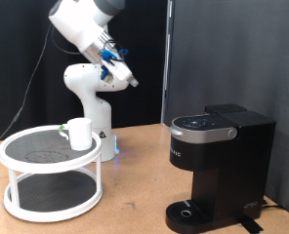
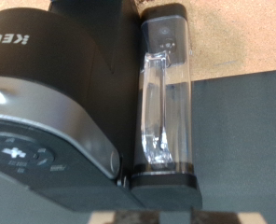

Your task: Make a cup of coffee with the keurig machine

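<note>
The white cup (image 1: 79, 133) stands upright on the top shelf of a white round two-tier rack (image 1: 27, 164) at the exterior view's left. The black keurig machine (image 1: 218, 166) stands at the right with its lid down and its round drip tray (image 1: 188, 212) bare. My gripper (image 1: 124, 79) is high in the air, above and between the rack and the machine, touching nothing. The wrist view looks down on the machine's top (image 2: 54, 103) and its clear water tank (image 2: 162, 103). My fingertips show at its bottom edge.
The handle of the cup on the rack has a green part. The arm's white base (image 1: 91, 107) stands behind the rack. A black curtain hangs at the back. The wooden tabletop (image 1: 135, 195) lies between the rack and the machine.
</note>
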Controlling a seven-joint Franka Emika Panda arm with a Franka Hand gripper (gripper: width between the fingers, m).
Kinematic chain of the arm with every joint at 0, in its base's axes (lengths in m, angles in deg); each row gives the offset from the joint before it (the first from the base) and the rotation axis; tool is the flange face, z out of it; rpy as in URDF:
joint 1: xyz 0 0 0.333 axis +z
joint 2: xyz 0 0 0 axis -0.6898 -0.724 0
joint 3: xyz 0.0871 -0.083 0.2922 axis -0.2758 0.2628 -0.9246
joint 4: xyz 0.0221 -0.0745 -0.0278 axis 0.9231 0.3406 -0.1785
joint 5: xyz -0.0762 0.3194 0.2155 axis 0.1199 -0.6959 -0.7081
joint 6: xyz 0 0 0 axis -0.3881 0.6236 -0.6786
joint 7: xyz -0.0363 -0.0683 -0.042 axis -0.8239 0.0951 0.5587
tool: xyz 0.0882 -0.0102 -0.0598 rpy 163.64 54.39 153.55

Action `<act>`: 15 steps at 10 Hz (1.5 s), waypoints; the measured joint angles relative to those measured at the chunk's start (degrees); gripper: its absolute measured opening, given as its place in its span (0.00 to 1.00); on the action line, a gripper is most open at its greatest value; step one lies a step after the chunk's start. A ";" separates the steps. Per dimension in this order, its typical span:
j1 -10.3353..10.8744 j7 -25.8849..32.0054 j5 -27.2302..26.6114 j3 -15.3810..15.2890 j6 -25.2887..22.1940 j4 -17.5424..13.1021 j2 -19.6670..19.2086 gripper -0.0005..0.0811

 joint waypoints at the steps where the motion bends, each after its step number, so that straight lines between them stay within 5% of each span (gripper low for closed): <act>1: -0.32 0.60 0.00 0.84 -0.41 1.16 2.28 0.01; 4: -0.96 -0.86 4.38 0.95 -3.60 1.20 1.57 0.01; 6: -4.19 -2.79 10.04 1.17 -4.40 1.70 1.97 0.01; 12: -10.99 6.55 17.51 9.79 -8.04 1.40 4.13 0.01; 15: -11.54 8.75 17.54 10.73 -8.26 1.56 4.61 0.01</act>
